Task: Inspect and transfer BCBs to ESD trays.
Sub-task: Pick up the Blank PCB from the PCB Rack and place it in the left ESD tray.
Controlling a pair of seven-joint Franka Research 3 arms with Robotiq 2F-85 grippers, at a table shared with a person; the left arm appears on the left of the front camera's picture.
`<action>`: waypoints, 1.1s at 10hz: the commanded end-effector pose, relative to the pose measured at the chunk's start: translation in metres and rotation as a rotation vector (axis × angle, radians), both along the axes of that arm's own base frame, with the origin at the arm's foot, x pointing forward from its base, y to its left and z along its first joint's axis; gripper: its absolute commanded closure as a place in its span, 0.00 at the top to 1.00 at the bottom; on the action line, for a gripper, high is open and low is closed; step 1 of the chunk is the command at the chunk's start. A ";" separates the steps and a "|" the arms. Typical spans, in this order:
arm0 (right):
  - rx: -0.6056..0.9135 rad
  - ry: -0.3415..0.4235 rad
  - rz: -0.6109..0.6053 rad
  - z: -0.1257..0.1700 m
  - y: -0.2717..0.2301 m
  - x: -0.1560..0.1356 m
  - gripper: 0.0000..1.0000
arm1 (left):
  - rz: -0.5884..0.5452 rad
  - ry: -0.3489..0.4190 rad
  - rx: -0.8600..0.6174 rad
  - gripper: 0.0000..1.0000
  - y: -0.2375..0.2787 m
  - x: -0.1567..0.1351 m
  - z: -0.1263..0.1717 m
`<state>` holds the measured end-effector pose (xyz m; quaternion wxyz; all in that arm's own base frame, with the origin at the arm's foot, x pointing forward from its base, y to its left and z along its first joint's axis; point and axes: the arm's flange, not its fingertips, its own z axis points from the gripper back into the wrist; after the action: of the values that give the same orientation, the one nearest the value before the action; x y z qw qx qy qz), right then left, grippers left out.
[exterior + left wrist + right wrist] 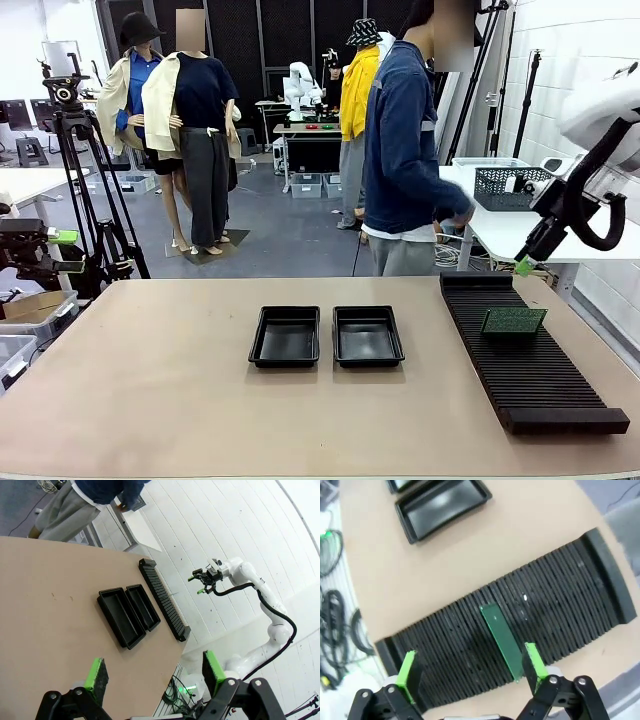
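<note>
- One BCB (513,320) is seen standing on edge in a slot of the long black slotted rack (530,375), at the right side of the table (150,380).
- The right gripper (525,263) is held in the air above the rack's middle. Its jaws are spread and nothing is pinched. The board lies lower, apart from it.
- In the right wrist view, the BCB (501,641) is shown as a narrow green strip across the rack (560,605). It lies between the spread fingers of the right gripper (470,667), closer to the picture-right one.
- The board's broad face is given by the front view, and its thin top edge by the right wrist view.
- The two ESD trays (286,338) (368,336) are set side by side mid-table, well apart from the rack.
- The left gripper (154,672) is held spread and empty, high over the table's edge. The trays (120,617), the rack (162,600) and the right gripper (196,585) are seen far off in its view.
- A person (405,150) is seen standing at the far side.
</note>
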<state>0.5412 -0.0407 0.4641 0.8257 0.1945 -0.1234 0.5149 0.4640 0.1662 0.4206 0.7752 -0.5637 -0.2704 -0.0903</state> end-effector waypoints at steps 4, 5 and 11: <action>-0.210 -0.161 0.290 -0.019 0.015 -0.015 1.00 | 0.007 0.009 -0.003 1.00 0.001 0.000 0.002; -0.234 -0.180 0.333 -0.023 0.020 -0.019 1.00 | 0.007 0.009 -0.003 1.00 0.001 0.000 0.002; -0.390 -0.206 0.368 -0.058 0.052 -0.022 1.00 | 0.007 0.009 -0.003 1.00 0.001 0.000 0.002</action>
<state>0.5168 0.0035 0.4090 0.7122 0.0203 -0.0793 0.6972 0.4640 0.1664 0.4206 0.7753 -0.5636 -0.2706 -0.0901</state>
